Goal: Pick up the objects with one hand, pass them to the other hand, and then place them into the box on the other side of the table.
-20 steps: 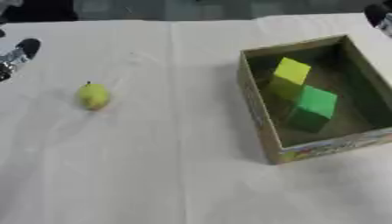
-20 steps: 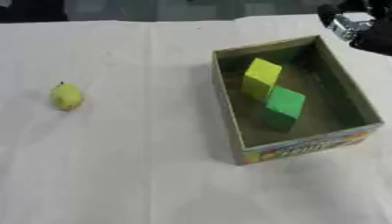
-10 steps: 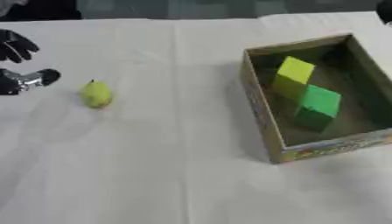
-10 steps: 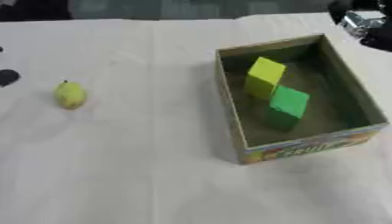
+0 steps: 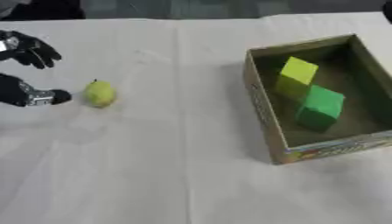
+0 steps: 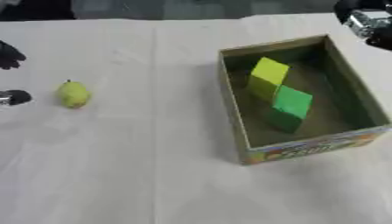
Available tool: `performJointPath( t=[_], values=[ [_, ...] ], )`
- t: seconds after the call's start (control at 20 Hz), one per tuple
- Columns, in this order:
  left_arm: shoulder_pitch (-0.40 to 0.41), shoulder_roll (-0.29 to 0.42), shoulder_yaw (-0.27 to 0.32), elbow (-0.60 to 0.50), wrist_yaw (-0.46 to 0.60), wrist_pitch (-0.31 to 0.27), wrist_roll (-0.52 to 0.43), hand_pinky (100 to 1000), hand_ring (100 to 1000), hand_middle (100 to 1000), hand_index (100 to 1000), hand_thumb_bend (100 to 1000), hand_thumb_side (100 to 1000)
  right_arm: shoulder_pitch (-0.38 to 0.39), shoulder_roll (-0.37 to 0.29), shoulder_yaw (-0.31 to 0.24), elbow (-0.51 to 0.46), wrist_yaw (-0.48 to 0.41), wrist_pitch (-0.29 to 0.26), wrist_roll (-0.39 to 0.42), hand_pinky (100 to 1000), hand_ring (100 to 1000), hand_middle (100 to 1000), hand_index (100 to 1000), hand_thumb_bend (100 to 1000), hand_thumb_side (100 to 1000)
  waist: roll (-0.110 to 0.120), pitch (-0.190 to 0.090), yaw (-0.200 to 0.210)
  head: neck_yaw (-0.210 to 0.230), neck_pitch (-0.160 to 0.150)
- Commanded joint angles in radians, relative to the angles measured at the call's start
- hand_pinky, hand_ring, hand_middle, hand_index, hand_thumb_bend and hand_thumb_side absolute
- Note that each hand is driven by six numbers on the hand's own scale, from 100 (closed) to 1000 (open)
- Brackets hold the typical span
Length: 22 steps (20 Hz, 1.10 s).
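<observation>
Left eye view: left hand [image 5: 27,72] comes in at the left edge, over the bench [image 5: 153,166], which is under a white cloth.
Left hand state: open, fingers and thumb spread apart, nothing held. Upper fingers [image 5: 38,52] sit above, thumb tip [image 5: 55,96] below, with a gap between.
Pear: small yellow-green pear [image 5: 99,93] lies on the bench just right of the left hand's thumb tip. Near it; contact cannot be told. Stem end points away from the robot.
Box: open cardboard box [image 5: 264,109] sits well to the right of the left hand, on the other side of the bench, slightly askew. Printed colours on its near wall.
Box contents: yellow block [image 5: 295,75] toward the far end, green block [image 5: 319,106] just nearer the robot than it; the two appear to touch at a corner. Both lie inside, on the box floor.
Right hand: right hand [image 6: 367,24] shows in both eye views, at the top right corner, just beyond the box's far right corner. Only a black and silver part is visible; cannot tell how its fingers stand.
Right hand load: none visible.
</observation>
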State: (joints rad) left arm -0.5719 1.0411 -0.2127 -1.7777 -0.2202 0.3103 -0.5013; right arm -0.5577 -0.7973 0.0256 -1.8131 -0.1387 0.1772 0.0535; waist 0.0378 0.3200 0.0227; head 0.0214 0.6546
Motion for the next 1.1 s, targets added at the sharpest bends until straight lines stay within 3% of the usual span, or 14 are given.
performJointPath(
  t=[0.05,0.35,1.1],
  values=[
    [-0.037,0.022,-0.012,0.015,0.003,-0.008,-0.023,836,754,689,825,502,337,-0.012,-0.021,-0.009,-0.013,-0.003,0.002,-0.001,909,723,739,843,339,403,0.013,-0.016,-0.001,0.002,-0.005],
    [-0.113,-0.015,-0.063,0.068,-0.05,-0.02,-0.077,832,762,700,822,440,109,-0.012,-0.019,-0.005,-0.011,-0.001,0.003,0.003,910,723,739,842,341,401,0.015,-0.018,-0.001,0.008,-0.005],
    [-0.246,-0.146,-0.147,0.337,-0.269,-0.084,-0.179,819,777,728,825,448,100,-0.008,-0.011,0.0,-0.006,0.003,0.005,0.01,910,722,738,837,343,401,0.017,-0.019,-0.003,0.024,-0.005]
  ],
)
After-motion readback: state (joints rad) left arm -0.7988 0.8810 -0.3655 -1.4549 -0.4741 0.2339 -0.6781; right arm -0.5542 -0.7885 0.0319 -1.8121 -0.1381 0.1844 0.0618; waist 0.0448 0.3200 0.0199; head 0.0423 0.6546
